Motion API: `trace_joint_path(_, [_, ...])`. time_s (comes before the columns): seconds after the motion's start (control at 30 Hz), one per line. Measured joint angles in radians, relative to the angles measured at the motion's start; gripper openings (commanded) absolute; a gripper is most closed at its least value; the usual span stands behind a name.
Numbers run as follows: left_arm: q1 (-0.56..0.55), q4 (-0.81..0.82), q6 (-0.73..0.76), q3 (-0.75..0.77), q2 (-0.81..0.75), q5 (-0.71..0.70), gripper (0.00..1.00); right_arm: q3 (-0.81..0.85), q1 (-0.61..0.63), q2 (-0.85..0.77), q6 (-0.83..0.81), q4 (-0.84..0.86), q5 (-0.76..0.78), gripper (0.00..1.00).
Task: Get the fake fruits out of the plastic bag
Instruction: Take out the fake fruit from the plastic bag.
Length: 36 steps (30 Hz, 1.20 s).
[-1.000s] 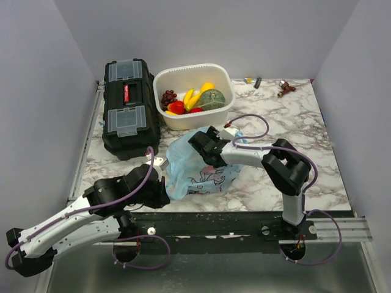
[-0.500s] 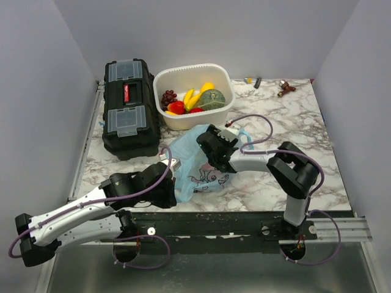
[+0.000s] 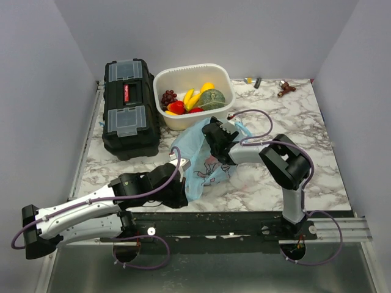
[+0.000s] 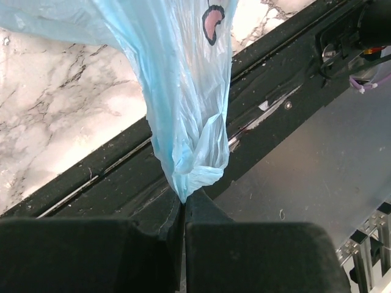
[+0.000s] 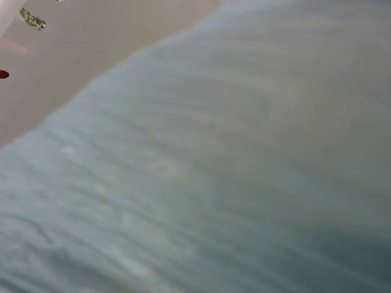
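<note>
No legible text; red label (image 3: 127,93) on the toolbox (image 3: 125,125) too small to read.

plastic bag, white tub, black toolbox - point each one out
plastic bag (image 3: 194,176), top external view, lower part of the blue film
white tub (image 3: 178,121), top external view, near outer wall
black toolbox (image 3: 129,107), top external view, middle of the lid

black toolbox (image 3: 128,110) | white tub (image 3: 183,121) (beside it) | marble table (image 3: 308,131)
</note>
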Motion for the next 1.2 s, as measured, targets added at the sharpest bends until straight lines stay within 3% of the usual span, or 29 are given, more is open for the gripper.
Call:
trace_joint_path(0.4, [-0.016,0.012,0.000,-0.016,0.020,-0.007,0.00,0.138,-0.035,0.130,-0.033,0.009,-0.056,0.98])
trace_joint_path(0.53, [-0.018,0.013,-0.002,-0.026,0.011,-0.010,0.00,0.179,-0.057,0.162,-0.034,0.013,-0.077,0.87])
trace_joint_path(0.67, [-0.021,0.012,-0.004,-0.031,0.006,-0.012,0.00,0.183,-0.073,0.169,-0.044,0.028,-0.109,0.69])
trace_joint_path(0.77, [-0.025,0.008,-0.005,-0.032,0.002,-0.011,0.00,0.154,-0.081,0.166,-0.054,0.081,-0.148,0.45])
trace_joint_path(0.83, [-0.027,0.006,-0.005,-0.032,0.000,-0.011,0.00,0.134,-0.083,0.154,-0.062,0.114,-0.172,0.36])
trace_joint_path(1.07, [-0.030,-0.003,-0.005,-0.032,0.003,-0.011,0.00,0.044,-0.090,0.084,-0.076,0.160,-0.244,0.29])
trace_joint_path(1.2, [-0.033,-0.006,-0.008,-0.032,0.008,-0.011,0.00,-0.009,-0.093,0.040,-0.078,0.163,-0.274,0.17])
